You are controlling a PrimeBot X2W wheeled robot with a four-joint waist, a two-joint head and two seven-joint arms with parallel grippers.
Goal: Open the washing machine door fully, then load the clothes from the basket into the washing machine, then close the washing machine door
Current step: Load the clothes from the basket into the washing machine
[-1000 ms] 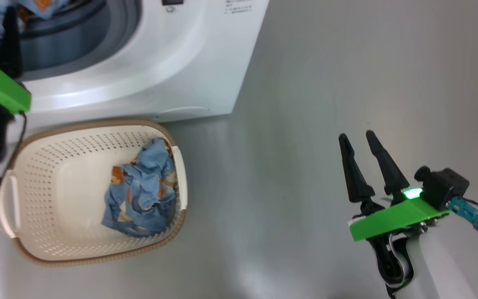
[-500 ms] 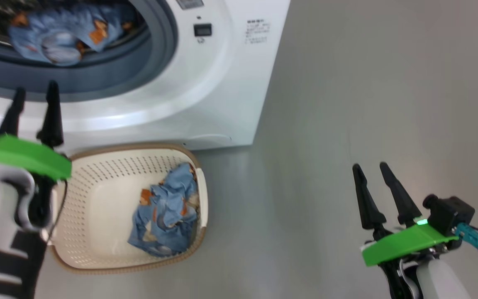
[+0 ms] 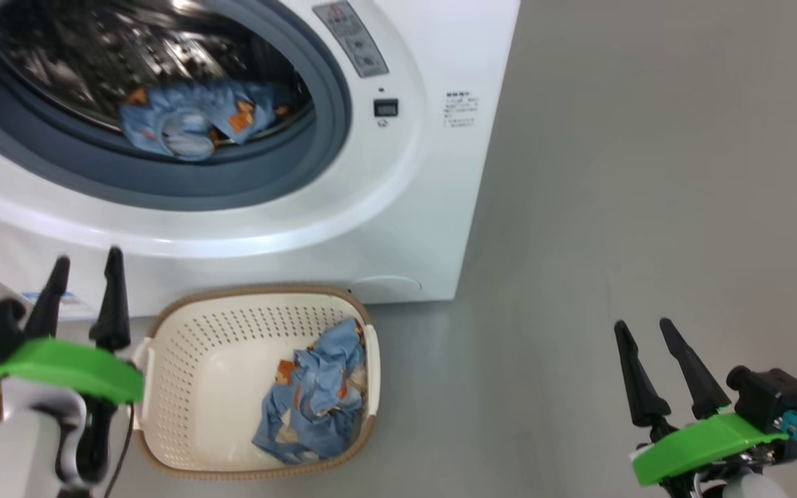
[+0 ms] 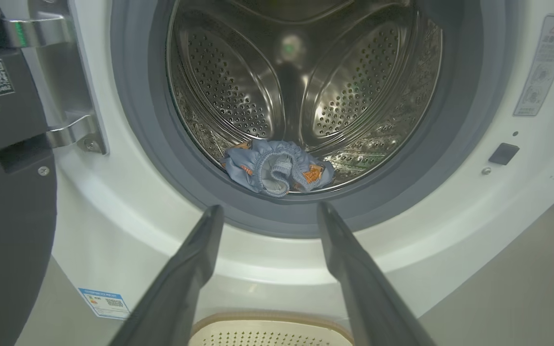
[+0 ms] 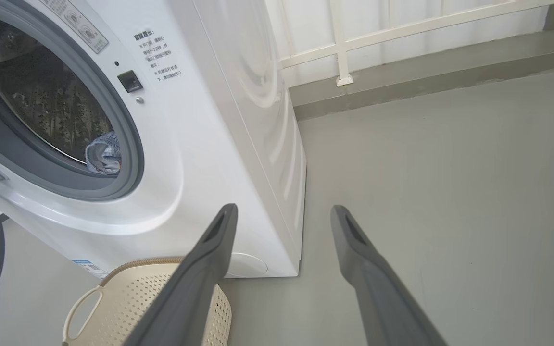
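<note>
At far left, washing machine door (image 4: 7, 216): swung wide on its hinge (image 4: 72, 134) and seen as a dark panel; the opening is not blocked by it.
Left gripper (image 3: 87, 257): held above the basket's left end, before the machine's lower front; jaws spread, nothing pinched.
Washing machine (image 3: 405, 228): the drum (image 4: 306, 96) is exposed; one blue garment (image 3: 191, 121) lies at the drum's front edge, just behind the grey gasket (image 4: 132, 144).
Basket (image 3: 198, 360): set on the floor, close against the machine's base and below the opening.
Clothes (image 3: 315, 401): a crumpled blue bundle is heaped against the basket's right wall.
Handling: the bundle is judged light, soft and limp, and a firm pinch should do no harm. A raised fold at the top of the heap is best taken, deep enough that trailing ends are lifted clear of the rim.
In the way: the bundle is crowded by the basket's right wall. The gasket lip must be cleared on entry, and the garment lying there could be dragged out.
Right gripper (image 3: 642, 325): held well apart at the right, over bare floor (image 3: 613, 173); jaws spread, empty.
</note>
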